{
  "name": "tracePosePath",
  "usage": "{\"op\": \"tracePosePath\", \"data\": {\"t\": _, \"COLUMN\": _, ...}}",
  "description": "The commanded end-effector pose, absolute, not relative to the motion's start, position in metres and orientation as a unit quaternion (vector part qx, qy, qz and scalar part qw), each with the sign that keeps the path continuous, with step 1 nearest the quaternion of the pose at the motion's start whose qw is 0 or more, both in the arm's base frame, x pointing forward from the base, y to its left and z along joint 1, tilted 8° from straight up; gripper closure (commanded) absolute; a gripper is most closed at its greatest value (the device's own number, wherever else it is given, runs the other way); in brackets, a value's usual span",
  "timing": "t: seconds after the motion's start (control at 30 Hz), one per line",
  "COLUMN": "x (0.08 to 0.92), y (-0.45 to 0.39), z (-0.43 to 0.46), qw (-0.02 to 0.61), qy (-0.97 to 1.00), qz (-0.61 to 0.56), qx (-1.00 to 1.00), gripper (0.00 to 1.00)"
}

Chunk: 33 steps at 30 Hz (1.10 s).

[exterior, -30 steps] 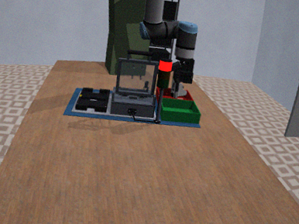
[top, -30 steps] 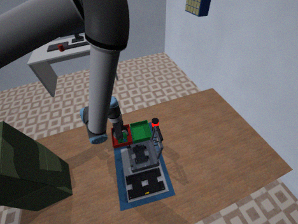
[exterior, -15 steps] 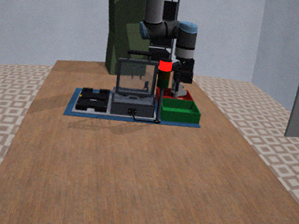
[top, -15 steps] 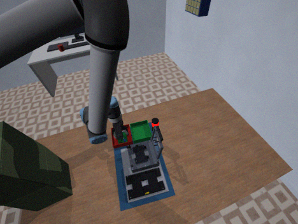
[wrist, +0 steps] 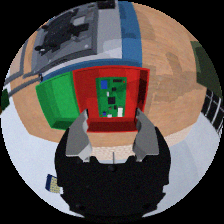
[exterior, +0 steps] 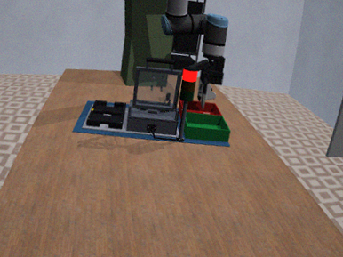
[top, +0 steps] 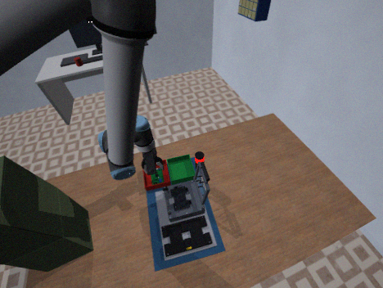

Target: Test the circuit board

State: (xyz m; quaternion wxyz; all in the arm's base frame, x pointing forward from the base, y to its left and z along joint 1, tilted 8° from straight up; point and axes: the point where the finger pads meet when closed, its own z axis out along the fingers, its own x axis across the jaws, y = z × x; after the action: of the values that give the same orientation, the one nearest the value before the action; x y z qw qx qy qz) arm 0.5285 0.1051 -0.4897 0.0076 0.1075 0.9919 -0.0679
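The green circuit board [top: 157, 177] [wrist: 113, 94] lies component side up on the floor of the red bin [top: 157, 187] [wrist: 143, 90], its white connector toward the gripper side in the wrist view. My gripper [exterior: 202, 106] [wrist: 111, 108] is open, pointing down over the red bin, with the board showing beyond and between its jaws and nothing held. The signal light [top: 200, 159] [exterior: 189, 76] is red. The tester [top: 186, 212] [exterior: 151, 125] has no board in it, and its clear lid [exterior: 136, 87] stands upright, open. The green bin [top: 181, 168] [exterior: 207, 134] [wrist: 57, 100] is empty.
The black board tray [top: 188, 237] [exterior: 106, 118] sits on the far side of the tester from the bins and holds no board. The upright lid and the signal light's pole [exterior: 183, 118] rise near the green bin. A blue mat [top: 218, 243] [wrist: 131, 35] lies under the fixtures.
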Motion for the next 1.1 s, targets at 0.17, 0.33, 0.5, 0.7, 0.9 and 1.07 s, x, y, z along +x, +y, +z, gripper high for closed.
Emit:
{"op": "tracePosePath", "data": {"t": 0.17, "x": 0.529, "y": 0.112, "z": -0.436, "qw": 0.008, "qy": 0.992, "qz": -0.068, "qx": 0.108, "gripper": 0.41}}
{"op": "tracePosePath", "data": {"t": 0.33, "x": 0.529, "y": 0.116, "z": -0.41, "qw": 0.008, "qy": 0.992, "qz": -0.068, "qx": 0.108, "gripper": 0.41}}
{"op": "tracePosePath", "data": {"t": 0.5, "x": 0.529, "y": 0.118, "z": -0.398, "qw": 0.008, "qy": 0.992, "qz": -0.068, "qx": 0.108, "gripper": 0.41}}
{"op": "tracePosePath", "data": {"t": 0.7, "x": 0.529, "y": 0.118, "z": -0.397, "qw": 0.008, "qy": 0.992, "qz": -0.068, "qx": 0.108, "gripper": 0.41}}
{"op": "tracePosePath", "data": {"t": 0.9, "x": 0.529, "y": 0.118, "z": -0.397, "qw": 0.008, "qy": 0.992, "qz": -0.068, "qx": 0.108, "gripper": 0.0}}
{"op": "tracePosePath", "data": {"t": 1.07, "x": 0.529, "y": 0.118, "z": -0.397, "qw": 0.008, "qy": 0.992, "qz": -0.068, "qx": 0.108, "gripper": 0.0}}
